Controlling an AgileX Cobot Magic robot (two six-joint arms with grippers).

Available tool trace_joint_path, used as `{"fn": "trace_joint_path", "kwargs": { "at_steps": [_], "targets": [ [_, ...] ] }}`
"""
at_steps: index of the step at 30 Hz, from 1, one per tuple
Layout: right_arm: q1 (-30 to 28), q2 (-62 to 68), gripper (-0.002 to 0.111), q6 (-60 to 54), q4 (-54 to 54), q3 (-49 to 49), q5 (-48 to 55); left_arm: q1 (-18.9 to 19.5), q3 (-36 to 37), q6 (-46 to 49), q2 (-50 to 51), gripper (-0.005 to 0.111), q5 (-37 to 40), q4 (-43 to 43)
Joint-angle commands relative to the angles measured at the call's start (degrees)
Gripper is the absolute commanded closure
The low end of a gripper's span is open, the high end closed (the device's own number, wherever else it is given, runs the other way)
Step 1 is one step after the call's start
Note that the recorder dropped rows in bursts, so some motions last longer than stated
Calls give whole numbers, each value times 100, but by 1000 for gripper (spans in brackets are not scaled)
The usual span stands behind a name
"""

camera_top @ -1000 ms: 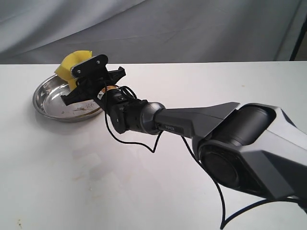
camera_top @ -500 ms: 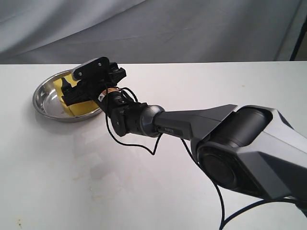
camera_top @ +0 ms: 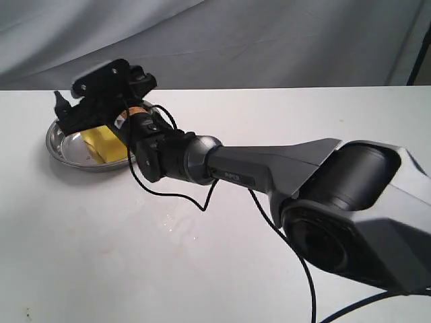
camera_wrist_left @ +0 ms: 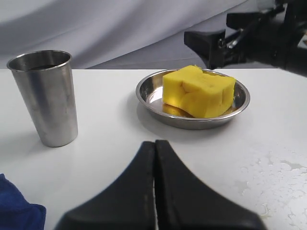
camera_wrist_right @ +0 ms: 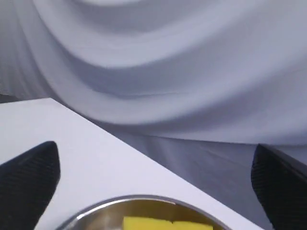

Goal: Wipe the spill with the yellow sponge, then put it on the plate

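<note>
The yellow sponge (camera_top: pixel 102 142) (camera_wrist_left: pixel 199 91) (camera_wrist_right: pixel 165 224) lies loose in the steel plate (camera_top: pixel 59 149) (camera_wrist_left: pixel 146 93) (camera_wrist_right: pixel 93 212) at the table's far left. My right gripper (camera_top: pixel 95 106) (camera_wrist_right: pixel 153 184) hovers just above the plate, open, its fingers (camera_wrist_right: pixel 29 179) spread wide and touching nothing. It also shows in the left wrist view as the right gripper (camera_wrist_left: pixel 230 33), above and behind the sponge. My left gripper (camera_wrist_left: pixel 154 143) is shut and empty, well above the table short of the plate. No amber spill shows, only thin clear wet traces (camera_top: pixel 172 222) (camera_wrist_left: pixel 268 177).
A tall steel cup (camera_wrist_left: pixel 45 96) stands beside the plate. A blue cloth (camera_wrist_left: pixel 14 213) lies near my left gripper. The right arm (camera_top: pixel 269 168) stretches across the table from the right. A grey drape hangs behind the table.
My right gripper lowered the sponge into the plate, opened and let it go, then rose and shifted left above it.
</note>
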Motion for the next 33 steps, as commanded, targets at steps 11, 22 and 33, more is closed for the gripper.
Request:
{"fn": "trace_joint_path", "kwargs": {
  "at_steps": [11,22,33],
  "targets": [
    [-136,-1982,55,-547,-312,-30,4247,-35,25,-20,23,107,-58,-11],
    [-380,-2839,108,-474,-1024,-30,7620,-35,25,-3,23,107,-58,-11],
    [-380,-3364,108,1203,-3145,18,8736,-35,25,-20,23,107,-58,-11]
  ]
}}
